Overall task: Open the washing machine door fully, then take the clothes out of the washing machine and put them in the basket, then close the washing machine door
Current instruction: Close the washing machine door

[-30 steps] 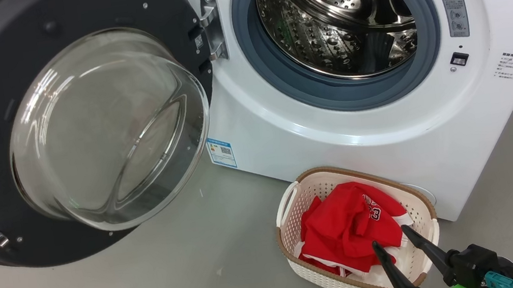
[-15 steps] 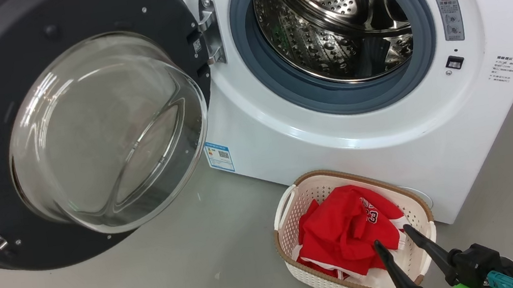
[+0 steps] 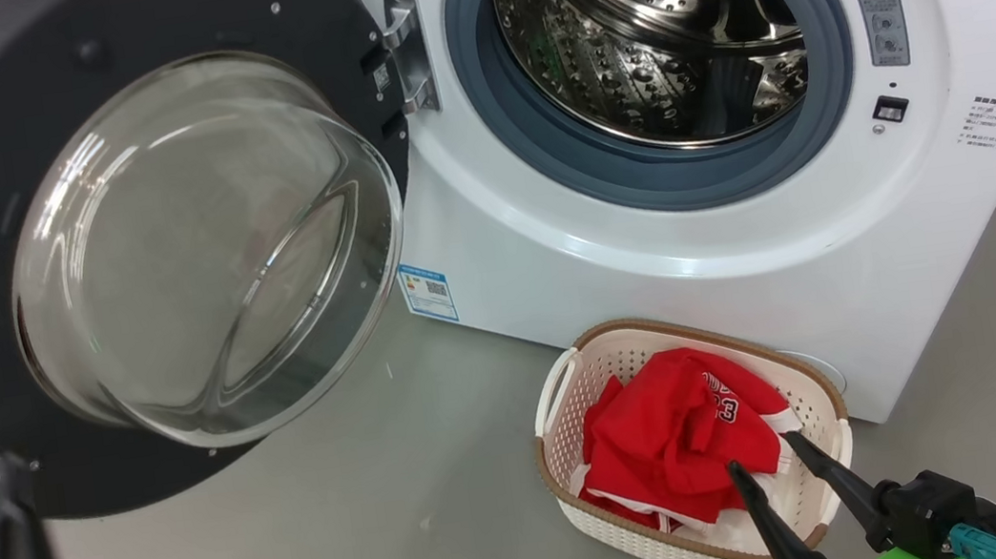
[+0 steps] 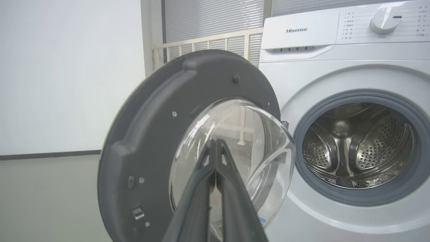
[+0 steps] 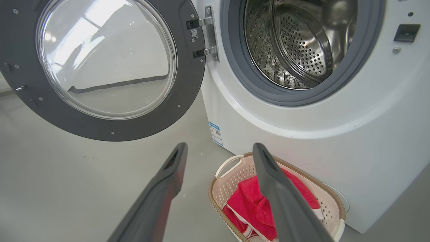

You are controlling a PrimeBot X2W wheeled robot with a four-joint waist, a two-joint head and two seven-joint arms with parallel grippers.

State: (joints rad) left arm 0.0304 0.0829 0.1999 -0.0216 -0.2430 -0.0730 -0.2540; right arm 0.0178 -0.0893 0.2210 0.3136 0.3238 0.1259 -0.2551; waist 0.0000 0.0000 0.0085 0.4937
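The washing machine door (image 3: 196,252) hangs swung wide, left of the washing machine (image 3: 748,275). The clothes (image 3: 673,439) lie bunched in the basket (image 3: 634,542) (23 print (image 3: 726,405) facing up), which sits on the floor (image 3: 348,530) just before the machine. My right gripper (image 3: 764,458) hovers at the basket's near rim, fingers spread, empty. My left gripper (image 4: 215,144) points at the door, fingers pressed together on nothing.

The right hand (image 5: 219,148), spread wide, hangs over clothes (image 5: 243,205) in the basket (image 5: 235,171).
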